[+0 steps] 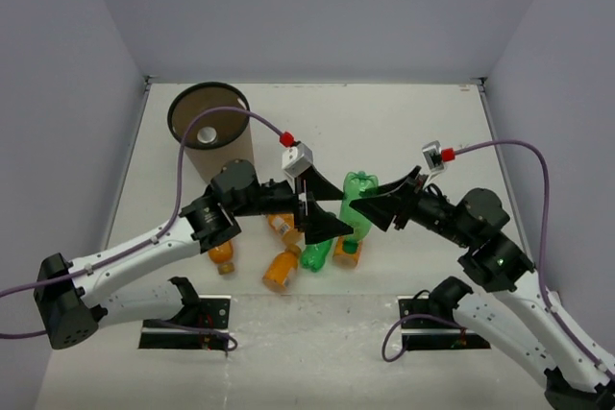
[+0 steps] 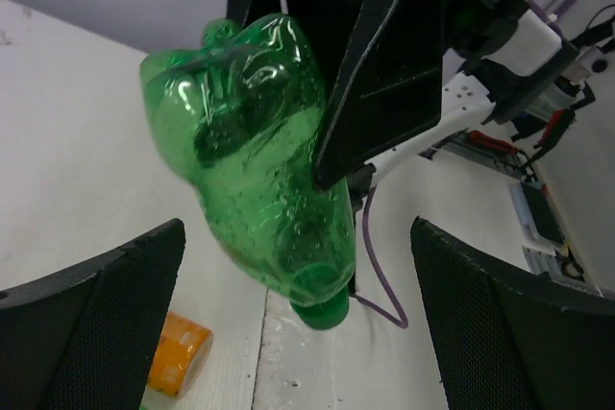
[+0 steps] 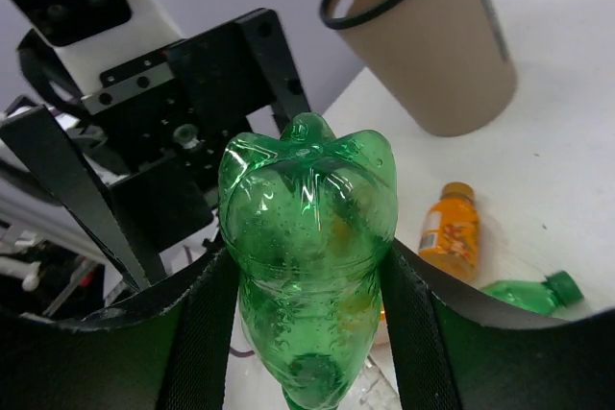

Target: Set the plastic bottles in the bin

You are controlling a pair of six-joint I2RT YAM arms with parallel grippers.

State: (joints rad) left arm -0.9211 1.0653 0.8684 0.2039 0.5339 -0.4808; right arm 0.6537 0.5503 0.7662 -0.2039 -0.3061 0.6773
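Observation:
My right gripper (image 1: 373, 205) (image 3: 307, 253) is shut on a translucent green bottle (image 1: 357, 197) (image 3: 309, 228) and holds it cap down above the table. My left gripper (image 1: 332, 206) (image 2: 298, 229) is open, its fingers on either side of that same bottle (image 2: 252, 156) without touching it. A second green bottle (image 1: 315, 254) (image 3: 534, 291) lies on the table. Several orange bottles lie below the grippers, one near my left arm (image 1: 221, 256), one nearer the front (image 1: 282, 271) and one in the right wrist view (image 3: 450, 228). The brown bin (image 1: 207, 127) (image 3: 423, 36) stands at the far left. No clear bottle shows.
White walls enclose the table on three sides. Purple cables run from both wrists. The arm base plates (image 1: 187, 328) (image 1: 437, 328) sit at the near edge. An orange bottle (image 2: 179, 354) lies under my left fingers.

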